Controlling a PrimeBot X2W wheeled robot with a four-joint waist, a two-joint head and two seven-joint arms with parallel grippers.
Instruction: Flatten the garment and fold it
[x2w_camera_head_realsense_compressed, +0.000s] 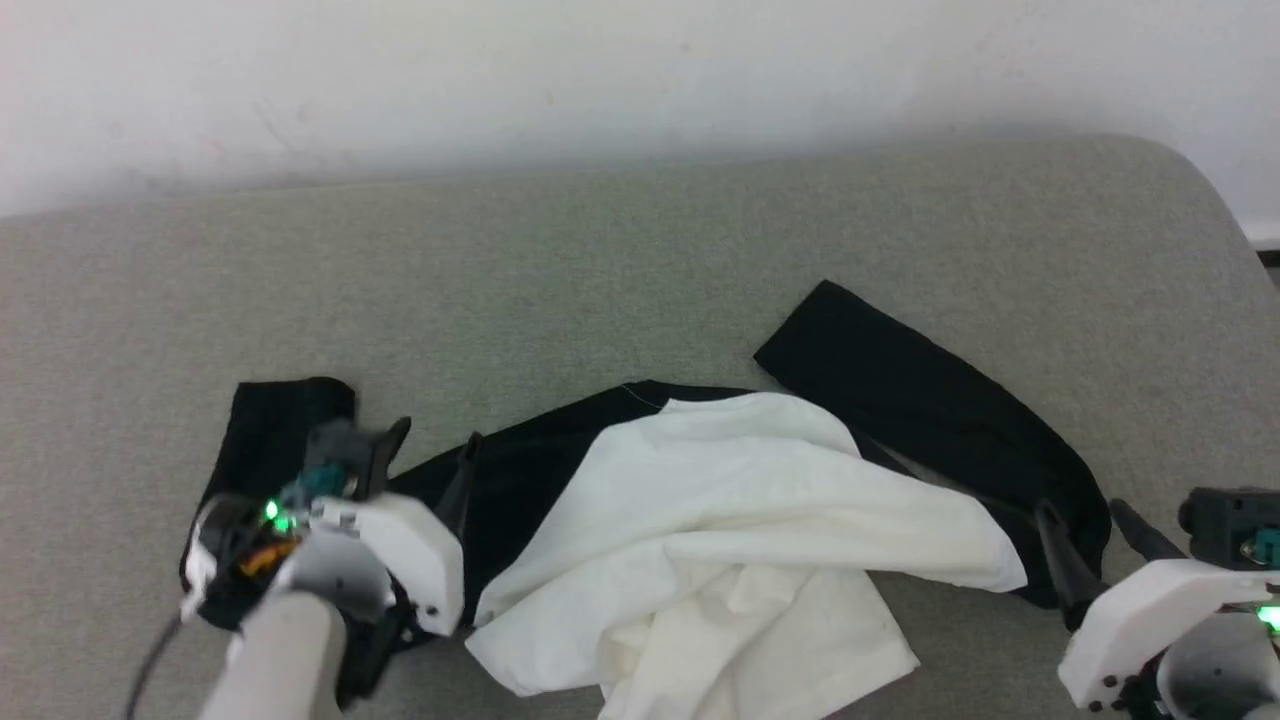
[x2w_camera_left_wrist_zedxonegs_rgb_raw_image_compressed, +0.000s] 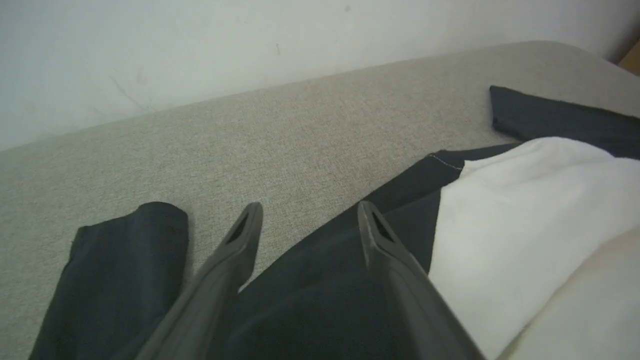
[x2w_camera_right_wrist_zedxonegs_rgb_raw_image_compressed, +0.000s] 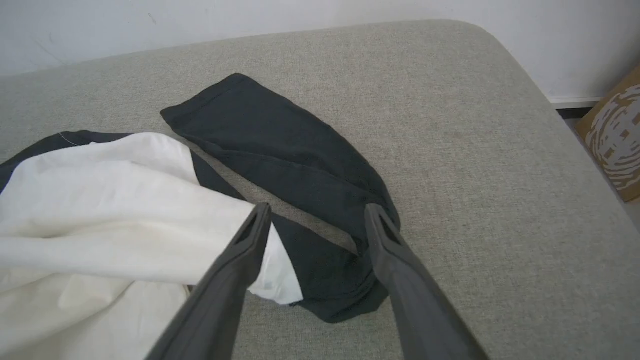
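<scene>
On grey cushion: garment crumpled, white body bunched at ctr, black sleeves out to L & R. Over the sleeves, left gripper and right gripper, jaws apart, nothing held.

R gripper: 2 fingers spread, nothing between, over garment. White body bunched at left, black sleeve bent at centre, on grey cushion. Cardboard box at right edge.
</scene>
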